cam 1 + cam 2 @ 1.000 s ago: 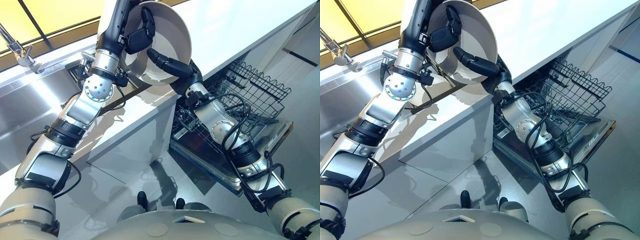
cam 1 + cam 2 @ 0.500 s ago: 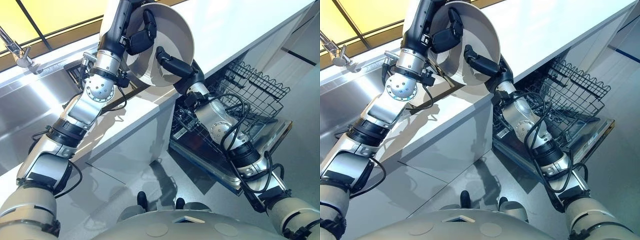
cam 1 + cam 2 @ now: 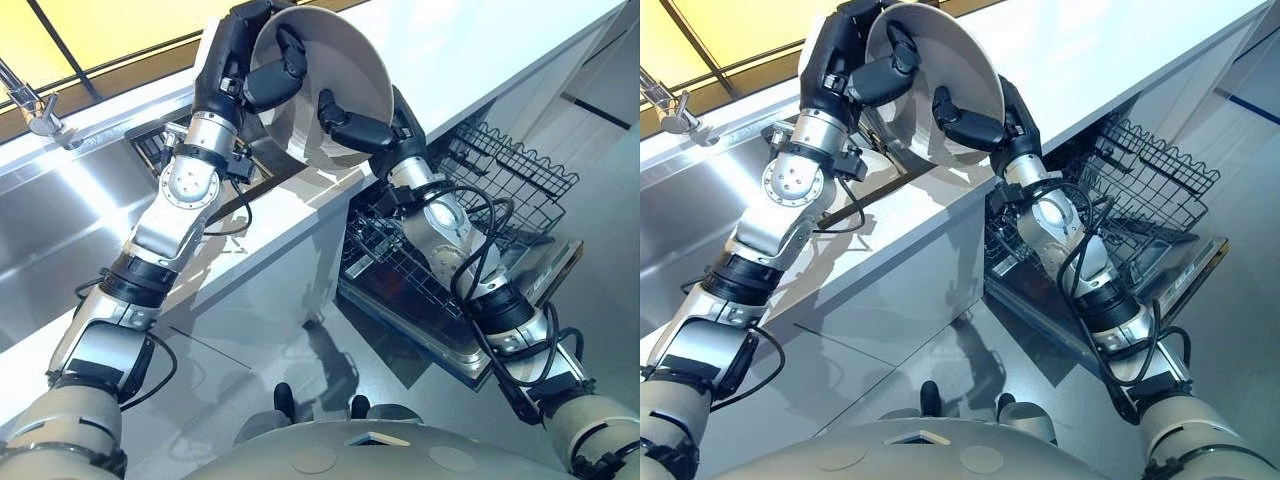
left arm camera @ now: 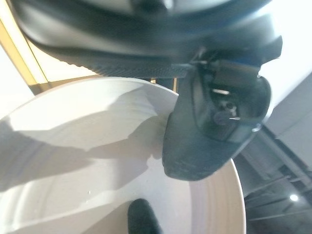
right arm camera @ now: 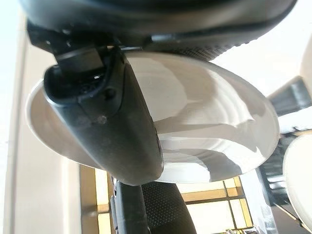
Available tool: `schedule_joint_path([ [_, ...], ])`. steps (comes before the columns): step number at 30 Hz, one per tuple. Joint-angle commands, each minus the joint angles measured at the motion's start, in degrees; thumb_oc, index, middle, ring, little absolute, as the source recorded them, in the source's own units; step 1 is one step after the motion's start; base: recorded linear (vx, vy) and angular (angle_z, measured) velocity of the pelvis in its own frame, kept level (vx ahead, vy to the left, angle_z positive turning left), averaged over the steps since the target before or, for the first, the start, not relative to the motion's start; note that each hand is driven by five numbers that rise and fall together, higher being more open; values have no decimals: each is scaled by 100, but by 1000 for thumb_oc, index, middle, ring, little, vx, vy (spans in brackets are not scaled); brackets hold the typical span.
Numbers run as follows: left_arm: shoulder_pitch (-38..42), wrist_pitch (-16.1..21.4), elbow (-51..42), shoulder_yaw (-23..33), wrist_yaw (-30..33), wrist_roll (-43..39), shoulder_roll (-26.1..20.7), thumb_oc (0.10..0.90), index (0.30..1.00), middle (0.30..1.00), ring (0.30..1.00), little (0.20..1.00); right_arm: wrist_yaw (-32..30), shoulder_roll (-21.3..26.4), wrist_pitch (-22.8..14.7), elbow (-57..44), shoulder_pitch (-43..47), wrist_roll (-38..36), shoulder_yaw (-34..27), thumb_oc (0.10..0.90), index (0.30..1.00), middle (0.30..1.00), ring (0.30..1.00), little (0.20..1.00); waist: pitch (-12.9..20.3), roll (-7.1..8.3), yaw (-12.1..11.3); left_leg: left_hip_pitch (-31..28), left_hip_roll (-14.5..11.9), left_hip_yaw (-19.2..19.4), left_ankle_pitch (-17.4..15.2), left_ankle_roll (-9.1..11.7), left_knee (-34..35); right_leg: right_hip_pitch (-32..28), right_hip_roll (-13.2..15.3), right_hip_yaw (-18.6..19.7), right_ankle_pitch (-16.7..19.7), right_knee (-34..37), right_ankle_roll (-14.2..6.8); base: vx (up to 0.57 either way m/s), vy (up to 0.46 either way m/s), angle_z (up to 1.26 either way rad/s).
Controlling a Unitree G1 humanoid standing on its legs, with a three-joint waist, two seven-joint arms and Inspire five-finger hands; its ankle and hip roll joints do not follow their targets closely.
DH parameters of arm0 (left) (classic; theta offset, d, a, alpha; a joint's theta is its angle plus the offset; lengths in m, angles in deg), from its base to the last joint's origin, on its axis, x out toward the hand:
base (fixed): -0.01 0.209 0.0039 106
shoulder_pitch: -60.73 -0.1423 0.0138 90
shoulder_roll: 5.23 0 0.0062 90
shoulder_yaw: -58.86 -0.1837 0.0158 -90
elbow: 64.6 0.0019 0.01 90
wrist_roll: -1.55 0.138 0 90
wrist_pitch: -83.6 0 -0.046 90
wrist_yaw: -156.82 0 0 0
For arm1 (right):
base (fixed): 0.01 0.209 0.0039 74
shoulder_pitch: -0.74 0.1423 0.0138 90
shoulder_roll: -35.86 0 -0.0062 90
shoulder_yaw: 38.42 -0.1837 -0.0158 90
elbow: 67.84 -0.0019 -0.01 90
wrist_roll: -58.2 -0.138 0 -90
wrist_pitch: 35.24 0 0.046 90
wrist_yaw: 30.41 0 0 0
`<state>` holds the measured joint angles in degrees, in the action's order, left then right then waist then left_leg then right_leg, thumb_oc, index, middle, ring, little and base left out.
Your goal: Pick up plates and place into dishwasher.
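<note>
We are gripping a plate [image 3: 345, 55] in both hands, tilted on edge above the white surface [image 3: 480, 50]. The left hand [image 3: 240, 70] is pinching its upper rim, thumb on the inner face, and the right hand [image 3: 375, 130] is clamping the lower rim likewise. The plate is round, deep, glossy and off-white. Lower right, a black wire rack [image 3: 505, 175] is sticking out over the dishwasher door [image 3: 410, 325], and a steel sink [image 3: 60, 215] is lying to the left
</note>
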<state>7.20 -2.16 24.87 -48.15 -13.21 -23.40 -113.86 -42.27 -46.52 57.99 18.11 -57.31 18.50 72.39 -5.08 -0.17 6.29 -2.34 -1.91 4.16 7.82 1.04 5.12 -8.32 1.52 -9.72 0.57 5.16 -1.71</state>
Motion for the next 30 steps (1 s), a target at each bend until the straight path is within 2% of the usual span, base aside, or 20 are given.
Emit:
schedule_joint_path([
  [1,-241,310,301,1345,29,-559,-700,800,900,900,900,900,-1,363,-1119,-863,497,-4,-1719,100,300,300,300,200,639,-60,-32,-209,-54,189,-641,235,-37,473,-74,-12,-412,-700,-474,23,-38,-7],
  [4,-430,226,342,1584,-181,-648,-863,800,900,900,900,900,-129,589,-985,-878,296,209,-2026,100,300,300,300,200,661,-78,11,-246,-78,224,-699,234,-29,453,-54,22,-480,-731,-502,23,-40,-15],
  [9,-479,130,444,1751,-324,-693,-1134,800,900,900,900,900,-388,858,-987,-746,49,492,-2374,100,300,300,300,200,659,-98,81,-262,-109,266,-702,243,-27,472,-40,28,-513,-792,-513,14,-42,-8],
  [12,-567,100,568,1984,-504,-748,-1383,800,900,900,900,900,-727,1227,-949,-501,-186,1227,-2747,100,300,300,300,200,673,-111,158,-250,-135,326,-689,263,-31,489,-36,52,-540,-834,-522,24,-54,-12],
  [15,-569,72,597,2077,-546,-788,-1516,800,900,900,900,900,-843,1468,-899,-333,-296,1525,-2933,100,300,300,300,200,670,-127,191,-250,-160,354,-683,277,-31,510,-33,50,-561,-869,-523,17,-34,-10],
  [17,-705,143,602,2268,-590,-719,-1654,800,900,900,900,900,-1051,1785,-821,-96,-599,1890,-3264,100,300,300,300,200,649,-154,245,-246,-194,381,-677,290,-44,552,-24,53,-610,-964,-523,7,-36,-10],
  [21,-799,249,691,2416,-589,-654,-1776,800,900,900,900,900,-1125,1965,-758,266,-810,1981,-3481,100,300,300,300,200,620,-178,258,-253,-206,382,-694,294,-55,571,-8,49,-646,-1034,-522,2,-27,-9],
  [24,-1044,350,791,2678,-539,-582,-1978,800,900,900,900,900,-928,2105,-725,784,-1229,1848,-3685,100,300,300,300,200,574,-215,268,-250,-222,382,-680,330,-66,586,23,5,-661,-1070,-527,30,-31,-8],
  [27,-1252,344,909,2915,-595,-658,-2059,800,900,900,900,900,-742,2147,-756,1078,-1489,1701,-3779,100,300,300,300,200,556,-235,246,-224,-228,373,-666,336,-68,584,38,-14,-666,-1063,-521,43,-35,-9],
  [30,-1415,538,1263,3055,-693,-755,-2067,800,900,900,900,900,-542,2060,-924,1529,-1678,1653,-3733,100,300,300,300,200,518,-275,219,-203,-240,351,-639,350,-70,595,37,-59,-665,-1058,-499,93,-49,-6],
])
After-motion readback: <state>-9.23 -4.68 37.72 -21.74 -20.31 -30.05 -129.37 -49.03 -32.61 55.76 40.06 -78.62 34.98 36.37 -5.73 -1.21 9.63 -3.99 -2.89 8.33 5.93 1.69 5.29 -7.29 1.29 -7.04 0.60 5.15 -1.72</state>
